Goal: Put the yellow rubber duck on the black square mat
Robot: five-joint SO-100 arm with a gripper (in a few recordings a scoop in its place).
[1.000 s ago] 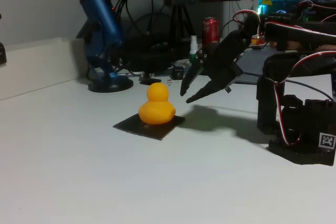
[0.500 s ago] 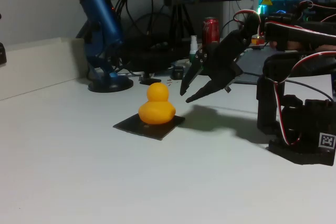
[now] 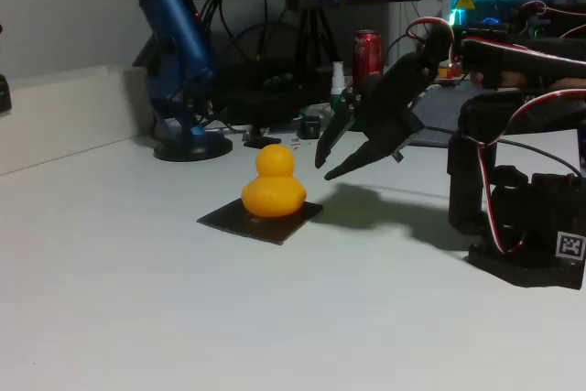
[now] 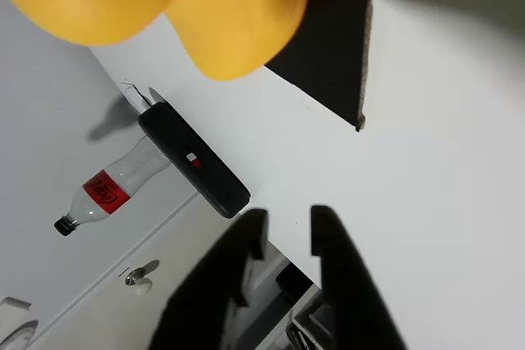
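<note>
Yellow rubber duck (image 3: pixel 273 187): glossy yellow-orange, round head over plump body, sitting upright on the black square mat (image 3: pixel 234 219) in the fixed view. Mat lying flat on the white table, thin, dark, one corner pointing toward camera, its edges showing around the duck's base.

Dim room light is coming from above; the gripper (image 3: pixel 322 157) is casting soft shadow; the wrist view is blurring the duck (image 4: pixel 164 2).
</note>
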